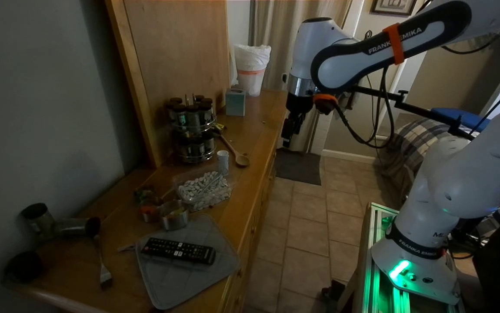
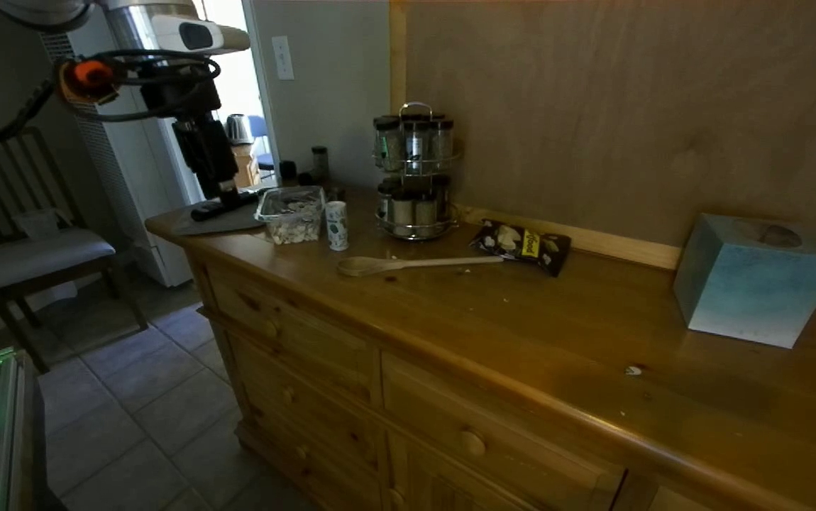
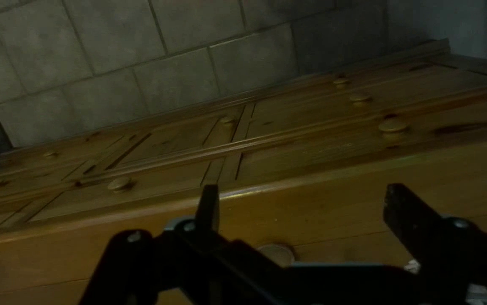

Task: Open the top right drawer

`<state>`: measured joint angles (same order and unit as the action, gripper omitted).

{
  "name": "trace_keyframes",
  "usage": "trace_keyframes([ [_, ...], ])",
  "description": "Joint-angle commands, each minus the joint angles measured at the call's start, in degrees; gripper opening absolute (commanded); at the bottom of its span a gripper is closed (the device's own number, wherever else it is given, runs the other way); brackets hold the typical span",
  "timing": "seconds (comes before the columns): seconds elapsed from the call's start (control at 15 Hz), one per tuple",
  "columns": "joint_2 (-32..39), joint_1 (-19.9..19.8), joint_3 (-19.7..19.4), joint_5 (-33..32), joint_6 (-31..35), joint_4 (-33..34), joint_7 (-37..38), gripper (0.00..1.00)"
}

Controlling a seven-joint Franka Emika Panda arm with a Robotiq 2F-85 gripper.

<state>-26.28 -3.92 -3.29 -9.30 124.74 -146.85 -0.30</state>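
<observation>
Top right drawer, judged the rightmost front with visible knob: closed. My claw is spread, grasping nothing. No progress shows; grip and pull remain.

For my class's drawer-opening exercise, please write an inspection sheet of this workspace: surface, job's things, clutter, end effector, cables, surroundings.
Surface: wooden cabinet top, with a few pale specks.
Job's things: top drawer fronts look shut where visible; the rightmost one in an exterior view is cut off.
Clutter: spice rack, wooden spoon, clear tub, snack packet, tissue box, remote on a grey mat.
End effector: open; in its grasp, nothing seen.
Cables: dark, hanging in loops.
Surroundings: tiled floor, chair, plaid bedding.
</observation>
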Motion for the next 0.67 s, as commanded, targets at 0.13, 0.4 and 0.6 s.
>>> trace_keyframes([
  [0.13, 0.0, 0.1, 1.0, 0.1, -0.1, 0.2, 0.0, 1.00],
  [0.4, 0.0, 0.1, 1.0, 0.1, -0.1, 0.2, 0.1, 1.00],
  [0.6, 1.1, 0.1, -0.6, 0.8, 1.9, 0.0, -2.3, 1.00],
])
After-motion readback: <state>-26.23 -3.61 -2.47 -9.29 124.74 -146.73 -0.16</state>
